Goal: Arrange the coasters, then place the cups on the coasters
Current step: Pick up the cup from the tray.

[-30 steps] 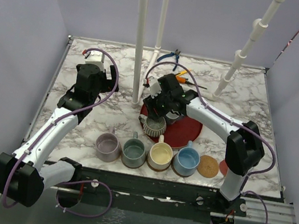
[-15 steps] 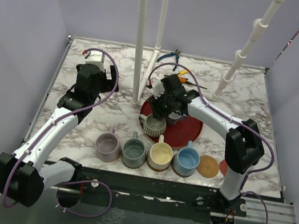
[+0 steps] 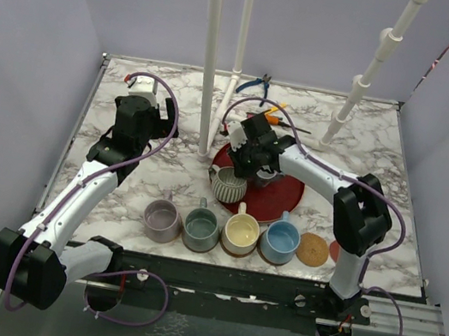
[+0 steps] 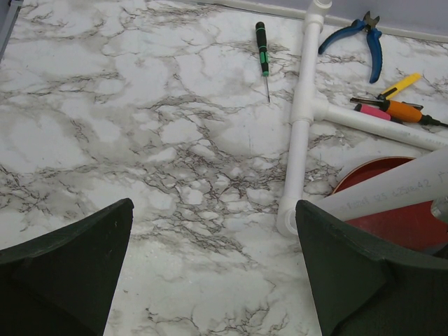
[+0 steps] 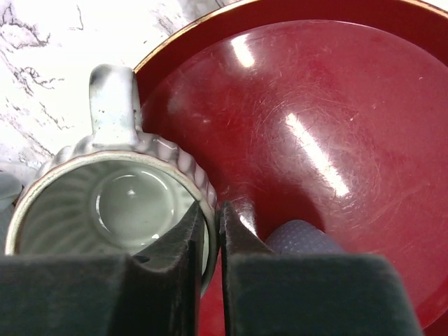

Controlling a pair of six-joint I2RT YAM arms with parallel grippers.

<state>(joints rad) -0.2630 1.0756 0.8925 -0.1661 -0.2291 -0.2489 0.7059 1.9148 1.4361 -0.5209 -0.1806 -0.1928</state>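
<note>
Right wrist: pinched ribbed mug point(image 5: 105, 203) rim narrowly in right claw point(image 5: 210, 220), one finger point(image 5: 168, 287) inside.
Found ribbed mug at left edge of tray point(image 5: 315, 140), handle over marble table point(image 5: 42, 70). Saw four mugs point(image 3: 241, 234) in near row, tan coaster point(image 3: 312, 250) bare just right of them. Held left claw point(image 4: 213, 210) wide above far-left table, gripping nothing.

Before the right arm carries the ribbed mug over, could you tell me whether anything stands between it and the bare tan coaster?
Yes: the light blue mug sits beside the tan coaster, on the straight path from the ribbed mug; lifting over should clear it.
</note>
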